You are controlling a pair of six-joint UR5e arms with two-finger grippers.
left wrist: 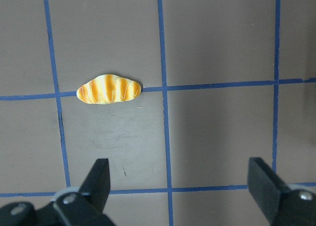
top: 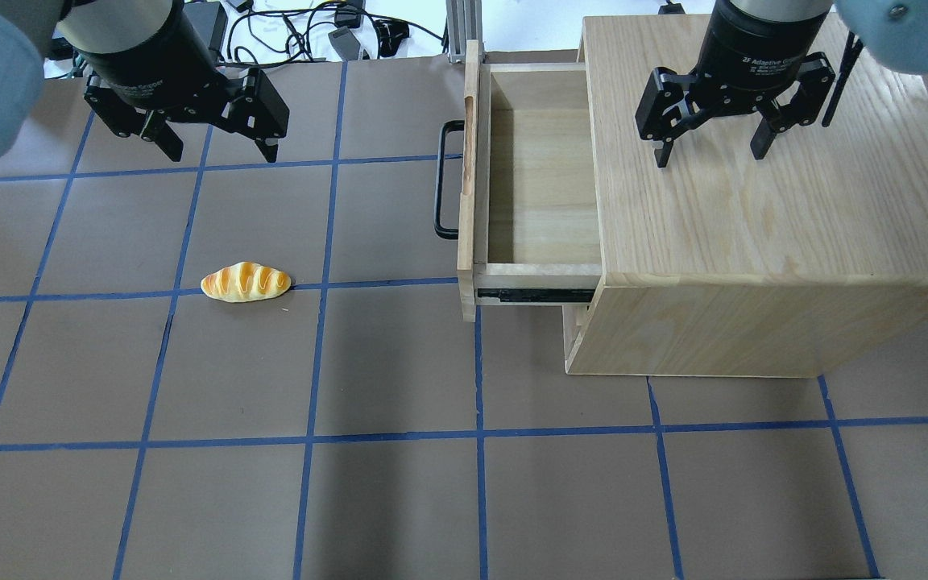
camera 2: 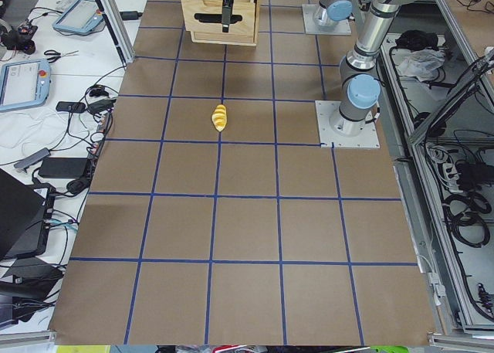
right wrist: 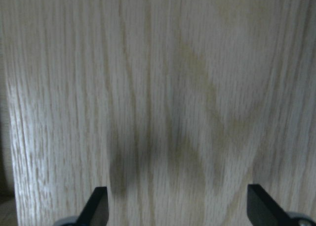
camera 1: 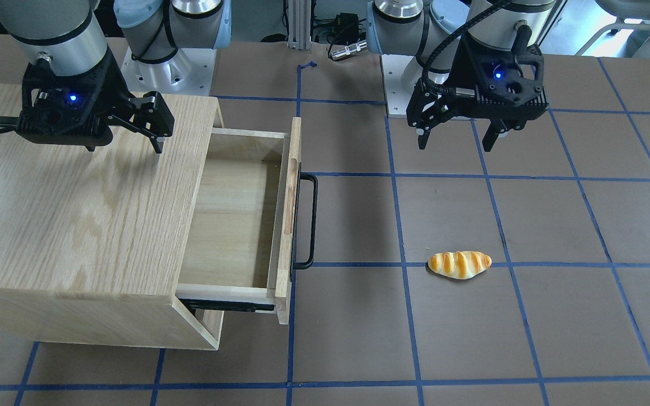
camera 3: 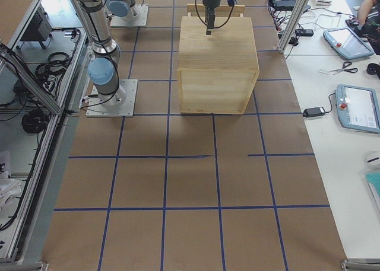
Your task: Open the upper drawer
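Observation:
The upper drawer (camera 1: 235, 214) stands pulled well out of the oak cabinet (camera 1: 77, 214), its pale interior showing nothing inside it. Its flat front (camera 1: 288, 220) carries the black bar handle (camera 1: 311, 220). From overhead the drawer (top: 540, 185) and its handle (top: 441, 181) point towards the table's middle. My right gripper (camera 1: 124, 148) hovers open and empty over the cabinet top (top: 754, 217), also seen from overhead (top: 710, 157). My left gripper (camera 1: 455, 145) hangs open and empty above the table, away from the drawer, also seen from overhead (top: 222, 153).
A toy bread roll (camera 1: 459, 264) lies on the brown mat with its blue tape grid, below and ahead of my left gripper; the left wrist view shows it too (left wrist: 108, 90). The right wrist view shows only the cabinet's oak top (right wrist: 158, 87).

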